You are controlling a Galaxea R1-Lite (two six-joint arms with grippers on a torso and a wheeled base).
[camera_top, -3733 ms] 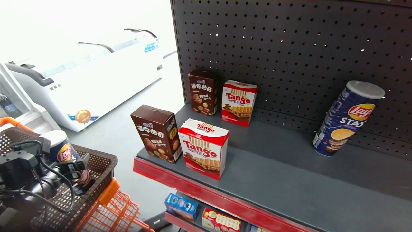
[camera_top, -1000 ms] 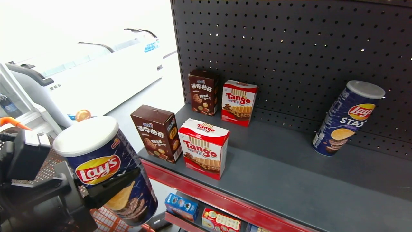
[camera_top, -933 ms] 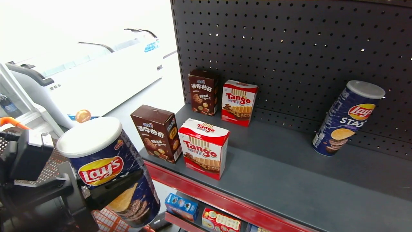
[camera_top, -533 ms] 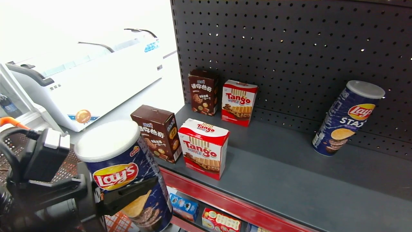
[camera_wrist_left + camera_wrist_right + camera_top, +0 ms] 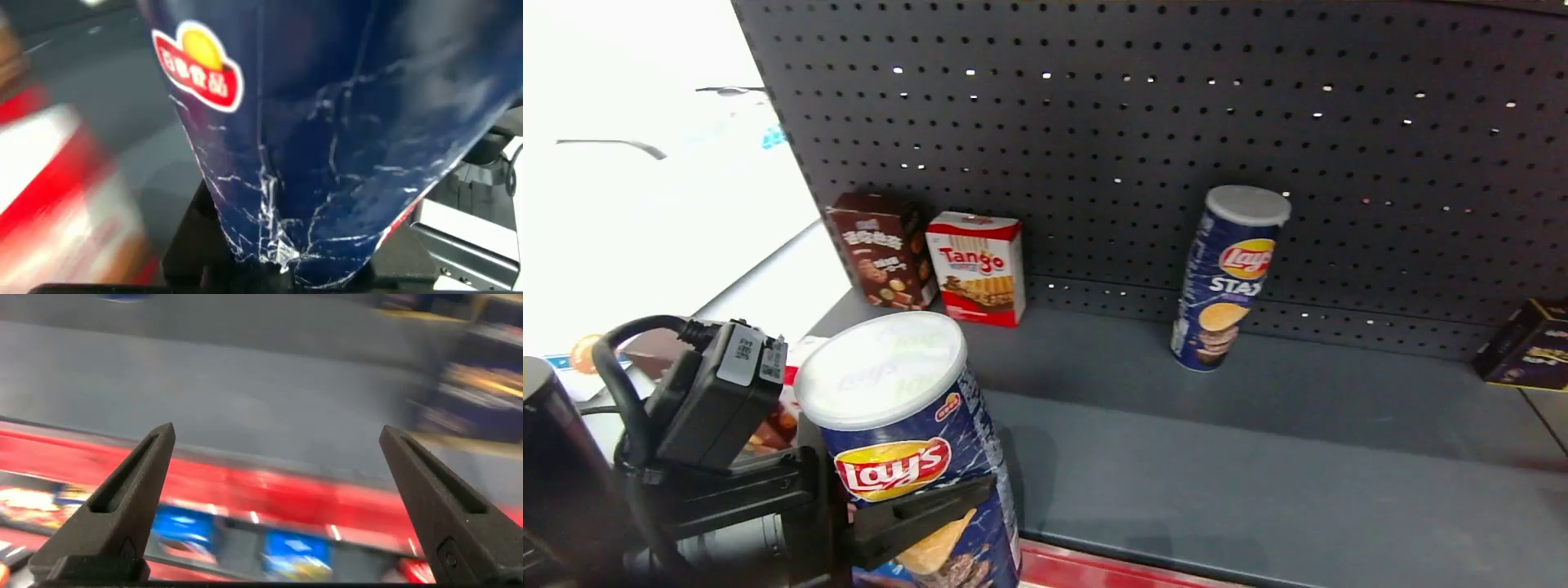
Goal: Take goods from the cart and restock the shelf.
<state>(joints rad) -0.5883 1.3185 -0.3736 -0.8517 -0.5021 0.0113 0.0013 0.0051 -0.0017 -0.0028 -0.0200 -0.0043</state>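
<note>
We are gripping a can (image 5: 890, 392) in our left gripper (image 5: 907, 502) at the front edge of the shelf (image 5: 1258, 457), not yet placed, a second can (image 5: 1229, 278) already standing at the back, our right gripper (image 5: 276, 437) gaping empty.

head camera overlooks shelf (image 5: 1258, 457), wrist cameras close

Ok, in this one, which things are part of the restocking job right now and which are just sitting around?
In the job: crisp can held in the left gripper; grey shelf; matching can standing at the back.

Just there: brown box; red and white box; dark box at the shelf's right end; open right gripper, holding nothing.
</note>
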